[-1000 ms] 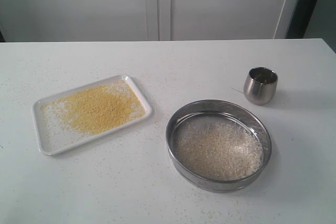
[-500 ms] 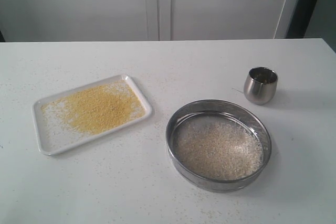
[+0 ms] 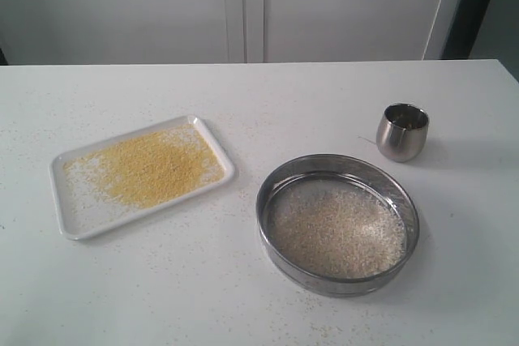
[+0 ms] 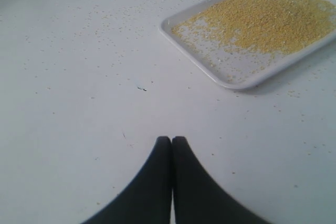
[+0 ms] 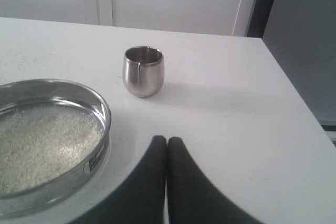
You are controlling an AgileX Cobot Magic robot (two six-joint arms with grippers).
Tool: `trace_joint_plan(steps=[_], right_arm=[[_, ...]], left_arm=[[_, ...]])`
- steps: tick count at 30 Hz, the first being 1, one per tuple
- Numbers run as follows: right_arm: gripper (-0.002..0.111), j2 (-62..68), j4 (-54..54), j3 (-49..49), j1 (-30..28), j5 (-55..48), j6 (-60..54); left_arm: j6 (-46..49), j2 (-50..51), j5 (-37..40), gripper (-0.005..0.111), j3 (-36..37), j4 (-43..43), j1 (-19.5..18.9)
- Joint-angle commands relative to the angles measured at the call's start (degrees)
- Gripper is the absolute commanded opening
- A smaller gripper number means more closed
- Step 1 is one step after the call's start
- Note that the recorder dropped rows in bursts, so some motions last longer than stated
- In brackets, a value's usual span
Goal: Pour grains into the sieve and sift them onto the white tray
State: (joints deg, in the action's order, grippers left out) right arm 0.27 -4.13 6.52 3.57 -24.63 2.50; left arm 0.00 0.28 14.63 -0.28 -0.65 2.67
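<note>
The steel sieve rests on the table at front right, holding pale rice-like grains on its mesh. On the left lies the white tray, spread with golden-yellow granules. Neither arm shows in the exterior view. In the left wrist view my left gripper is shut and empty over bare table, apart from the tray. The right gripper is likewise shut on nothing, beside the sieve.
A small rounded steel cup stands upright behind the sieve at the right, also seen in the right wrist view as the cup. Stray grains speckle the white table. The table's right edge runs well to the right of the cup.
</note>
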Motion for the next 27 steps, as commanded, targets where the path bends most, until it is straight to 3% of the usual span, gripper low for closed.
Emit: trace_joint_plan(steps=[1, 27], right_arm=[[0.0, -0.3, -0.4, -4.1, 0.0, 2.1, 0.3], [0.0, -0.3, -0.4, -6.5, 0.0, 4.7, 0.3]], left_arm=[[0.0, -0.3, 0.0, 0.0, 0.3, 0.3, -0.2], [0.0, -0.3, 0.0, 0.0, 0.3, 0.3, -0.2]])
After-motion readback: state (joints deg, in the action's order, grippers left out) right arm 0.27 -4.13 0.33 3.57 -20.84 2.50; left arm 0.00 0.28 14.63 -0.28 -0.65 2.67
